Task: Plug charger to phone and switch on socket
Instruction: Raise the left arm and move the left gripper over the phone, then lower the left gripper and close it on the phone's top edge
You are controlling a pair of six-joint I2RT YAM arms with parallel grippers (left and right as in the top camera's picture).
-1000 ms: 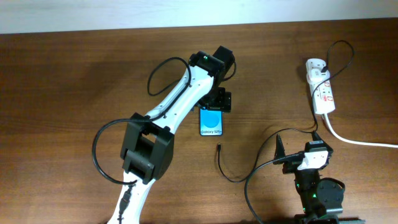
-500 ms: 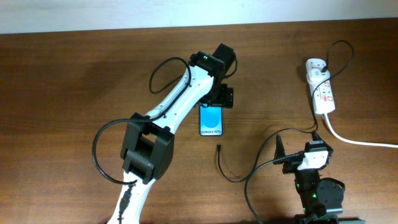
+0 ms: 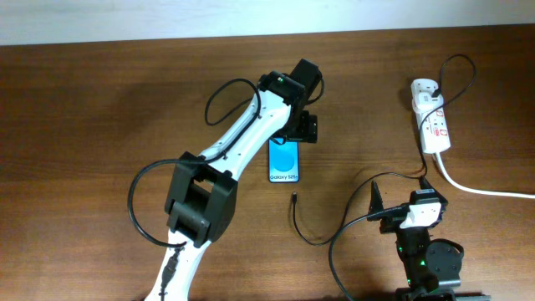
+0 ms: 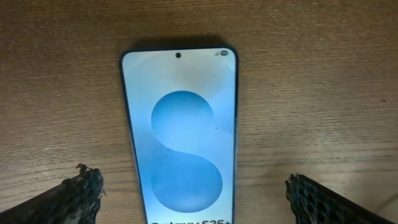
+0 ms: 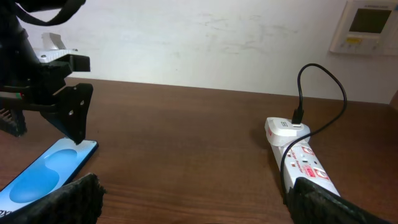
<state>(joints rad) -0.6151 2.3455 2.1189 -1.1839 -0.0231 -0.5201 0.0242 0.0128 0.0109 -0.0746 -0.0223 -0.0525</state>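
The phone (image 3: 284,163) lies flat on the brown table with its light blue screen up. It fills the left wrist view (image 4: 180,130) and shows at the left of the right wrist view (image 5: 46,174). My left gripper (image 3: 298,131) hangs open over the phone's far end, a finger on each side (image 4: 193,199), not touching it. The thin black charger cable has its plug tip (image 3: 294,199) on the table just in front of the phone. The white socket strip (image 3: 432,119) lies at the far right (image 5: 301,158) with a white adapter in it. My right gripper (image 3: 399,203) is open and empty (image 5: 193,202) near the front edge.
A thick white cord (image 3: 481,189) runs from the socket off the right edge. The charger cable loops from the adapter (image 3: 456,71) down past my right gripper's fingertips. A white wall with a thermostat panel (image 5: 370,25) stands behind the table.
My left gripper has shifted slightly to the right and away over the phone's far end. The phone, the cable and the right arm have not moved.
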